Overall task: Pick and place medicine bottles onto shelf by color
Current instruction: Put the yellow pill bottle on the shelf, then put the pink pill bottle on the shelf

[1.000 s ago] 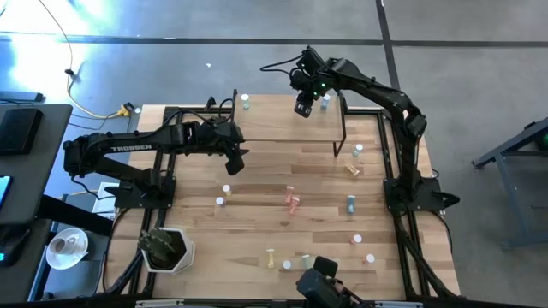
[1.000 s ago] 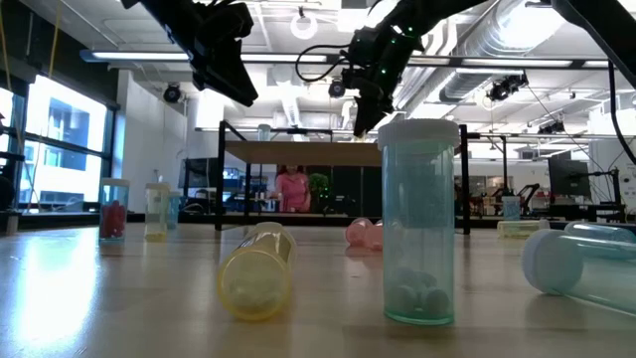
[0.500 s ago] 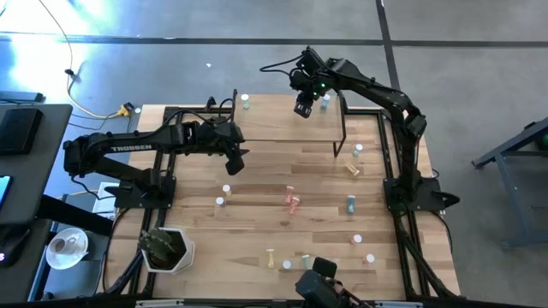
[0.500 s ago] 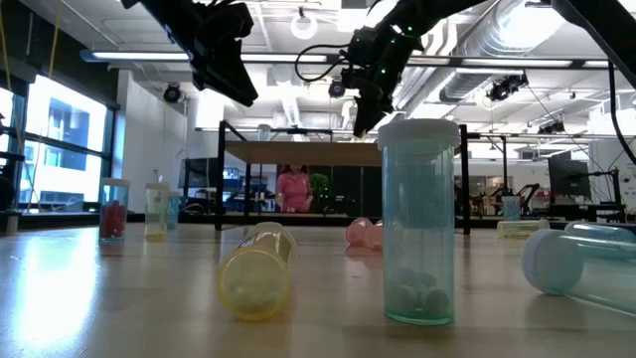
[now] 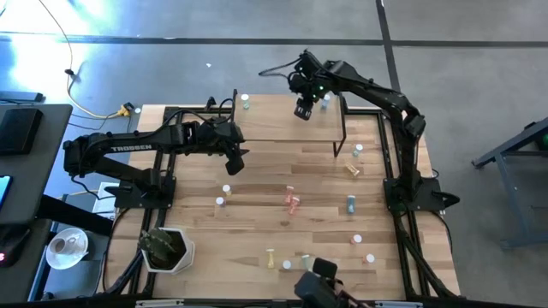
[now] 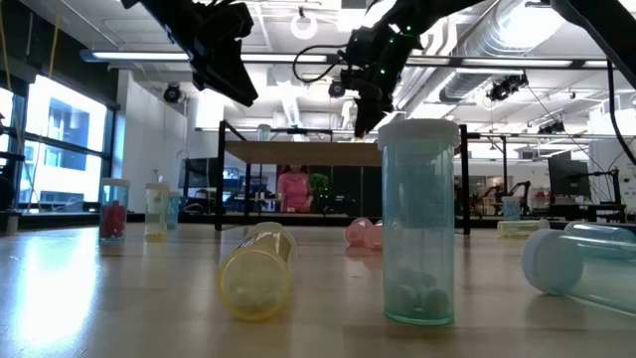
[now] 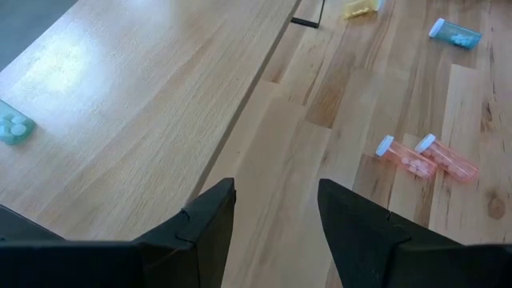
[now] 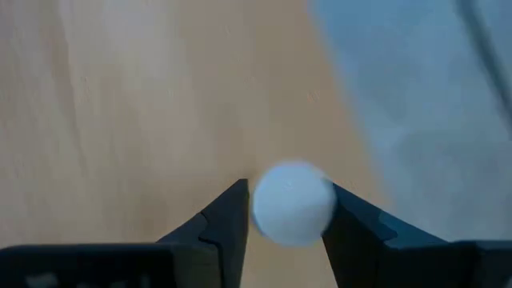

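My right gripper (image 5: 302,110) hangs over the far right part of the shelf (image 5: 274,128), the raised light-wood board at the table's far edge. In my right wrist view a white-capped bottle (image 8: 293,202) stands upright between my two dark fingers (image 8: 224,218), its round cap filling the gap; the fingers sit close against either side of the cap, and I cannot tell whether they still pinch it or have just come off it. A second bottle (image 5: 325,101) with a bluish body stands on the shelf just beside my gripper, and a greenish one (image 5: 246,102) stands near the shelf's far left corner. My left gripper (image 5: 237,160) hovers above the table just in front of the shelf's near edge, its fingers (image 7: 210,226) parted and holding nothing; past them I see the shelf top with a green bottle (image 7: 14,128) on it, and two pink bottles (image 7: 428,156) lying side by side on the tabletop (image 7: 352,96). The other bottles are scattered over the table: a yellow one (image 6: 256,268) on its side and a pale green one (image 6: 418,224) upright close to the low camera.
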{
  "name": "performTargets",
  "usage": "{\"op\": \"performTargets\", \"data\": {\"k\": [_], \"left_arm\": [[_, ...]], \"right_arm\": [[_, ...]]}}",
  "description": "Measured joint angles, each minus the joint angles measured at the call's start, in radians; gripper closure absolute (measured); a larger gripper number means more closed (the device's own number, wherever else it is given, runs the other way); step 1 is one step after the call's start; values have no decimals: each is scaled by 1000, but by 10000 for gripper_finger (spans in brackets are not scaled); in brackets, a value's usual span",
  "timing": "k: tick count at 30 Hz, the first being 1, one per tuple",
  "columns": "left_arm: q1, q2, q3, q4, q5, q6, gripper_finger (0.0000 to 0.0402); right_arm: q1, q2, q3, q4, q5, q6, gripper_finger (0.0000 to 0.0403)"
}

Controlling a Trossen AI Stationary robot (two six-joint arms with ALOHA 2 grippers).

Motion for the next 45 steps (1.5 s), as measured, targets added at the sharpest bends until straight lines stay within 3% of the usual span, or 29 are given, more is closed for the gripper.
{"op": "performTargets", "data": {"k": [7, 45], "left_arm": [[0, 0, 0, 0, 0, 0, 229], [0, 0, 0, -5, 0, 0, 229]], "right_arm": [[7, 0, 0, 16, 0, -2, 227], [6, -3, 2, 87, 90, -21, 227]]}}
